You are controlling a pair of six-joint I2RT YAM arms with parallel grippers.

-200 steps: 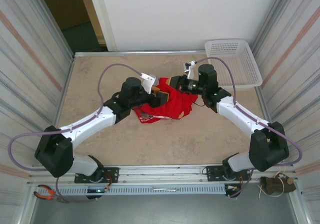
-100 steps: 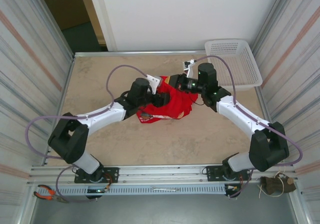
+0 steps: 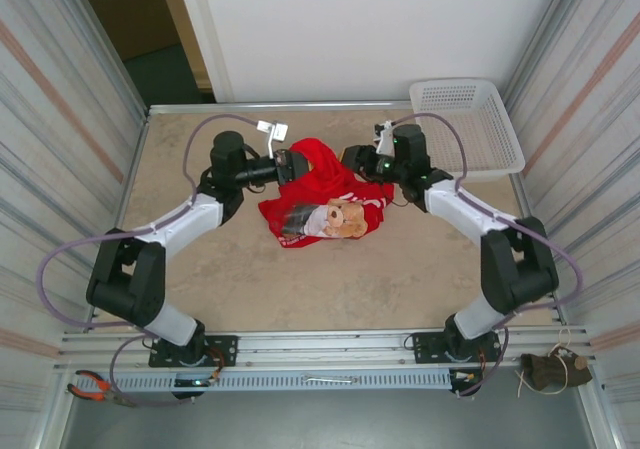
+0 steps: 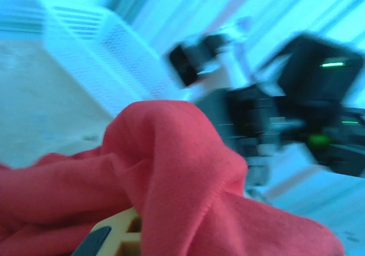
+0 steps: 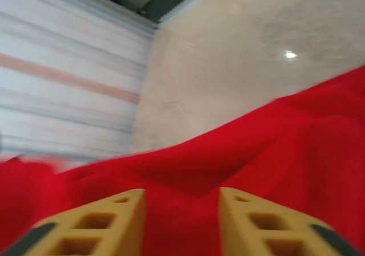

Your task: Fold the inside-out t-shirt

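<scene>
1. One tan table (image 3: 200,279) is carrying everything, with the white mesh basket (image 3: 460,104) sitting at its far right corner.
2. Two arms are reaching in from the near edge: the left arm (image 3: 190,219) is ending well to the left of the basket, and the right arm (image 3: 460,209) is bending just in front of the basket.
3. The inside-out t-shirt (image 3: 310,169) is bunched and partly lifted off the table, left of the basket and apart from it.
4. The left gripper (image 3: 287,164) is pinching the shirt's edge farthest from the basket, clamped tight on the red cloth.
5. The right gripper (image 5: 181,196) is sitting at the shirt's basket-side edge, its yellow fingers (image 5: 108,222) standing apart and gripping nothing.
6. A large brown, white and dark grey graphic (image 3: 340,217) is facing up.
</scene>
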